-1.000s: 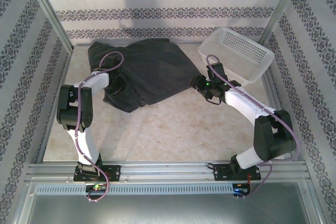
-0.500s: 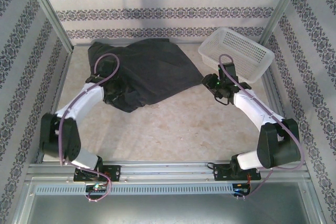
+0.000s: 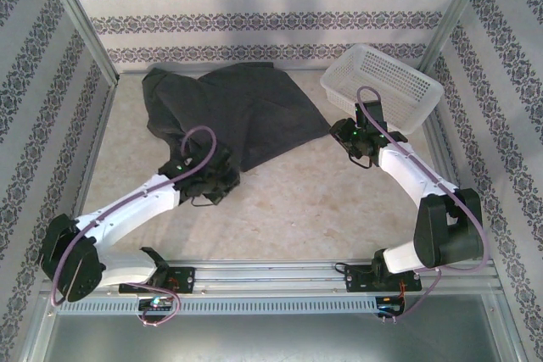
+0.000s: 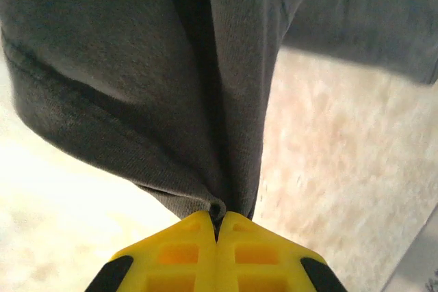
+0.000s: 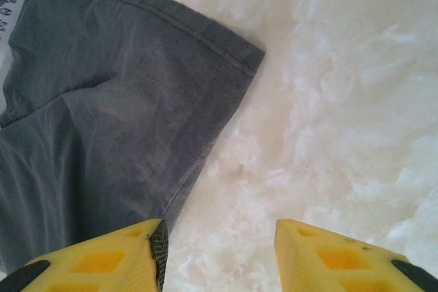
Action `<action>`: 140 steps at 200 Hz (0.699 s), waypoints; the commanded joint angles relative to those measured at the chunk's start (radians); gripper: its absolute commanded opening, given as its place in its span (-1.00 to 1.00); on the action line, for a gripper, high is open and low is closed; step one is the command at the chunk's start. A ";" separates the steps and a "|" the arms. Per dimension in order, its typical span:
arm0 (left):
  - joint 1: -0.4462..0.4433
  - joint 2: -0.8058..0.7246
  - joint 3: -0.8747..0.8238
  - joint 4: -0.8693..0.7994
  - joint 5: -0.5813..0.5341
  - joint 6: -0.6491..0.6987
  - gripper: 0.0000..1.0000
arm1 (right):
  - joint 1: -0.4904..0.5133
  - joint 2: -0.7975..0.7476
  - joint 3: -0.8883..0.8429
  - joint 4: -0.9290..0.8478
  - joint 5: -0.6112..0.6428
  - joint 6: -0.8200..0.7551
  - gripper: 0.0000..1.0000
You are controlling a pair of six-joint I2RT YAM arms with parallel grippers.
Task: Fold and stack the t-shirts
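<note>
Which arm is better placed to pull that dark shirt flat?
Likely left: the left end effector is shut on the t-shirt; the right end effector hangs open above the table, empty.

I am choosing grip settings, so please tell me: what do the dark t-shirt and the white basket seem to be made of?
The t-shirt: soft knit cloth, probably cotton, matte; it drapes in folds and shows a stitched hem. The basket: likely rigid plastic, smooth white; its walls are a moulded open lattice.
</note>
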 commanded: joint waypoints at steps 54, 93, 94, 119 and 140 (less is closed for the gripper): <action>-0.242 0.272 0.000 0.551 0.006 -0.269 -0.36 | -0.007 -0.083 -0.080 -0.026 -0.050 -0.057 -0.08; -0.236 0.108 0.011 0.225 -0.108 -0.094 0.09 | 0.000 -0.092 -0.088 -0.046 -0.071 -0.101 -0.07; -0.234 0.098 0.007 0.213 -0.116 -0.093 0.09 | 0.001 -0.092 -0.088 -0.048 -0.071 -0.102 -0.07; -0.126 -0.172 -0.131 0.017 -0.213 -0.093 -0.14 | 0.048 -0.082 -0.092 -0.049 -0.085 -0.130 -0.04; 0.110 -0.370 -0.243 -0.057 -0.175 -0.062 -0.33 | 0.119 -0.053 -0.098 -0.015 -0.113 -0.110 -0.02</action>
